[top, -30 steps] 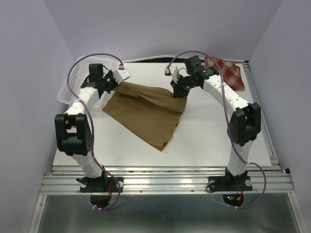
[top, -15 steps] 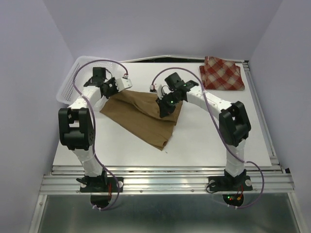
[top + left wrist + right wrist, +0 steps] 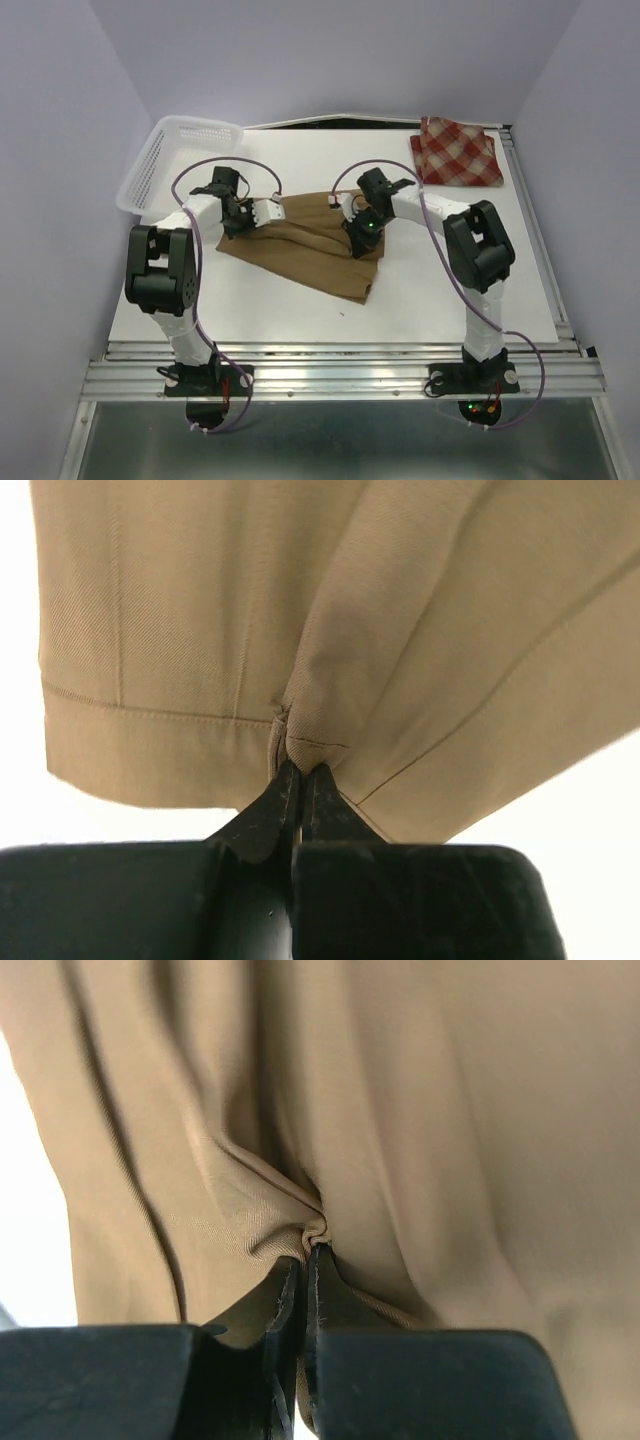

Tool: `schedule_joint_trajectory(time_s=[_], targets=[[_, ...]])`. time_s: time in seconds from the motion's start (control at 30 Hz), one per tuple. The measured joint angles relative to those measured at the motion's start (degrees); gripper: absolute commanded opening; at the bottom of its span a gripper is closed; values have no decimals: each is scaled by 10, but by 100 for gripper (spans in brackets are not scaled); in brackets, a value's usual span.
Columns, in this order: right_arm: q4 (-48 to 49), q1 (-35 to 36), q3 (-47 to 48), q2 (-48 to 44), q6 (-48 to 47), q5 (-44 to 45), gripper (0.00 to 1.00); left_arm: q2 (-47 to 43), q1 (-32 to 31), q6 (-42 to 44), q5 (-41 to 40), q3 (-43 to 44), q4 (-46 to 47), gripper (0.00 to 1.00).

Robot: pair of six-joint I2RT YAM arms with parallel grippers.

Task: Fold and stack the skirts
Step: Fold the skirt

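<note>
The tan-brown skirt [image 3: 310, 250] lies folded over on itself in the middle of the white table. My left gripper [image 3: 262, 214] is shut on a pinch of its hemmed edge [image 3: 290, 735] at the skirt's left end. My right gripper [image 3: 352, 228] is shut on a bunched fold of the same skirt [image 3: 315, 1230] at its right end. The cloth fills both wrist views. The red-and-cream plaid skirt [image 3: 458, 150] lies folded at the back right of the table, apart from both grippers.
A white mesh basket [image 3: 180, 160] stands at the back left, partly off the table's [image 3: 440, 280] edge. Purple cables loop over both arms. A metal rail [image 3: 340, 375] runs along the near edge by the arm bases.
Both grippers have pulled the skirt's far edge toward the near side, folding it over itself. The skirt is now a narrower band. The basket is uncovered as the left arm came forward.
</note>
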Motion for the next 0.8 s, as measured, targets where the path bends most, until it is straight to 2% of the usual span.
schedule_joint_trajectory(time_s=[0.17, 0.33, 0.5, 0.6, 0.8], targets=[[-6, -89, 2, -11, -75, 50, 0, -8, -60, -36, 33, -16, -15, 0], [-46, -125, 54, -11, -127, 98, 1, -8, -103, -116, 88, -13, -10, 0], [-83, -121, 122, -13, -148, 98, 1, -8, -71, -158, 95, 27, -11, 0], [-95, -115, 127, -24, -156, 98, 1, -11, -54, -157, 90, 56, -9, 0], [-119, -112, 120, -56, -165, 94, 1, -57, -51, -128, 85, 62, -29, 0]])
